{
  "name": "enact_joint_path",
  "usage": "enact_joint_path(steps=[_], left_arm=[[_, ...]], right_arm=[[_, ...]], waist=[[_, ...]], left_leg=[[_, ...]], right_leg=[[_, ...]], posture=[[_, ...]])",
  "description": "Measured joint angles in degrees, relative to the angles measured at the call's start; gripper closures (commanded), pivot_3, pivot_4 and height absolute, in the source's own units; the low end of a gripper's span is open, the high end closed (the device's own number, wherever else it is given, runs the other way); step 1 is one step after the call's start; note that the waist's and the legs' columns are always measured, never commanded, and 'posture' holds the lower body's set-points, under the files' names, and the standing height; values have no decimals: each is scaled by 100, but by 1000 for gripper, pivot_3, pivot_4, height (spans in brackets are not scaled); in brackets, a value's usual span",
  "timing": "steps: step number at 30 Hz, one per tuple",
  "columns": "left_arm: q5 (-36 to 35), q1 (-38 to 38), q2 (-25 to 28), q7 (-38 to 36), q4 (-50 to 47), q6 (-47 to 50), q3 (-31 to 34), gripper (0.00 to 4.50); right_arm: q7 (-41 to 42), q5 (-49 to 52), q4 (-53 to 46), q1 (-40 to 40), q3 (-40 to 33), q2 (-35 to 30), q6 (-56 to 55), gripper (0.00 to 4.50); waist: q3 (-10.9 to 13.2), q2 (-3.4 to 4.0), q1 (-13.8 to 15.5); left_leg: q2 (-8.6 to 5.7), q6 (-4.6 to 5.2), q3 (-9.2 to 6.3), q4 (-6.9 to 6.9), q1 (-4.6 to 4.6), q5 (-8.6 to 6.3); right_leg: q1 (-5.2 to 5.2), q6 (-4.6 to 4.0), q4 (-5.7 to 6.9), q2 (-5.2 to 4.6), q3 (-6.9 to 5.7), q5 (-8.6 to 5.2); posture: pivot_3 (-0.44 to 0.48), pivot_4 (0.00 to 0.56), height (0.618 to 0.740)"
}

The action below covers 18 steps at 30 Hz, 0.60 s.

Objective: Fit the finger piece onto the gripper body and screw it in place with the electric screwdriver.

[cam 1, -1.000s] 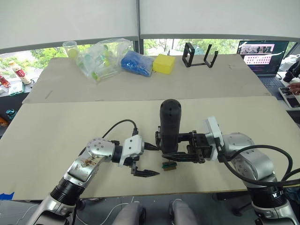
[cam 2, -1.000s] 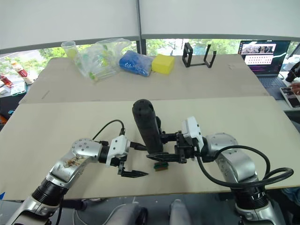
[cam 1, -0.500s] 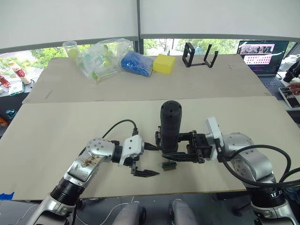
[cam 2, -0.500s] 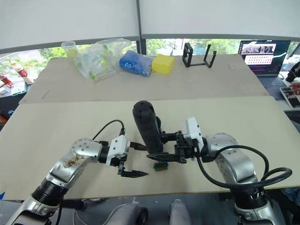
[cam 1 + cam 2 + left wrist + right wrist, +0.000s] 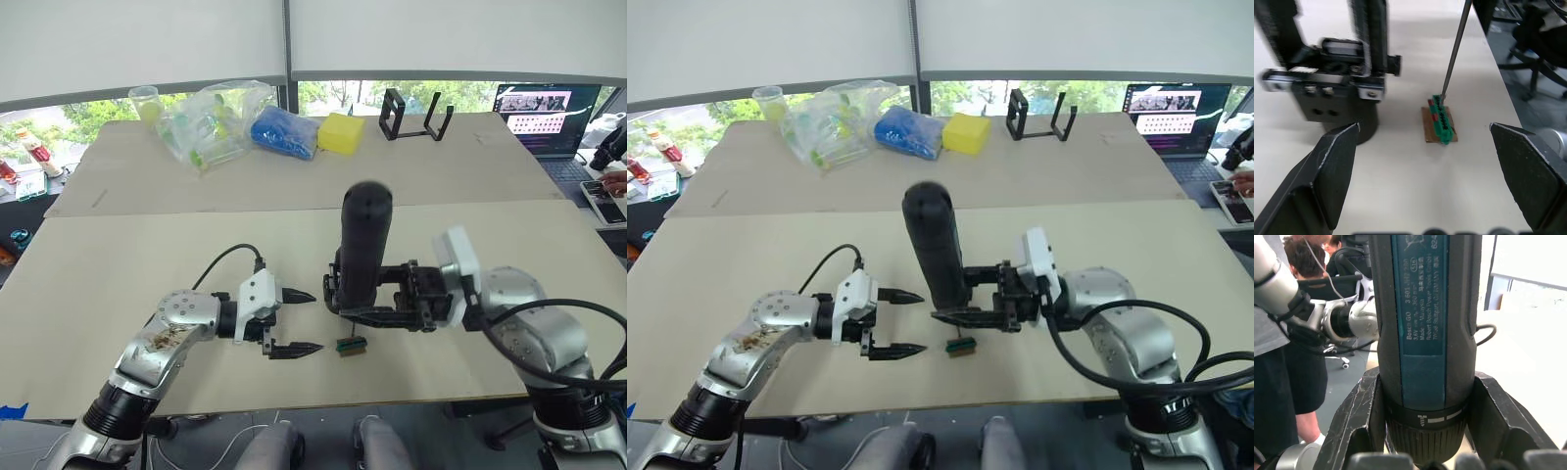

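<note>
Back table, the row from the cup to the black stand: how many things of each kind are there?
Plastic cup: 1
Clear plastic bag: 1
Blue bundle: 1
Yellow block: 1
Black stand: 1
Total: 5

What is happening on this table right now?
The right gripper is clamped around the electric screwdriver, holding it upright with its thin bit touching a small green block on the near table. In the left wrist view, a black assembly with a round base, apparently the gripper body, stands on the table beside the green block. The left gripper is open and empty, hovering to the left of the screwdriver. No screwing into the gripper body is happening yet.
</note>
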Motion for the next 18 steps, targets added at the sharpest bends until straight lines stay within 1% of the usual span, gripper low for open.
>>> enact_joint_path(steps=[3,7,11,12,18], left_arm=[[7,81,-32,217,-1,88,65,0],[140,80,-284,540,191,33,20,0],[363,-184,-701,804,706,-11,-160,0],[377,-214,-755,824,752,-20,-207,0],[769,-706,-1411,1054,1803,-433,-510,0]], right_arm=[[-114,252,-56,-241,-66,-33,216,2576],[-259,636,-103,-592,-84,-77,603,2576],[-425,927,-114,-994,-197,-120,907,2576],[-430,956,-115,-1034,-223,-135,936,2576],[-433,1112,-117,-1065,-276,-269,1121,2576]], waist=[[0,0,8],[1,-1,21],[1,-2,25],[1,-3,23],[3,-6,9]], left_leg=[[-1,0,-2,0,0,0],[-4,1,-1,2,-1,0],[-4,1,-1,2,-2,0],[-4,2,-1,2,-3,0],[-4,2,0,2,-4,0]], right_leg=[[3,0,-1,-1,-2,0],[4,0,-5,-7,-1,0],[5,0,-3,-9,-3,0],[4,0,-4,-9,-3,0],[3,0,-3,-11,-3,0]], posture=[[0,150,737],[0,150,737],[0,150,737],[0,150,737],[0,150,737]])
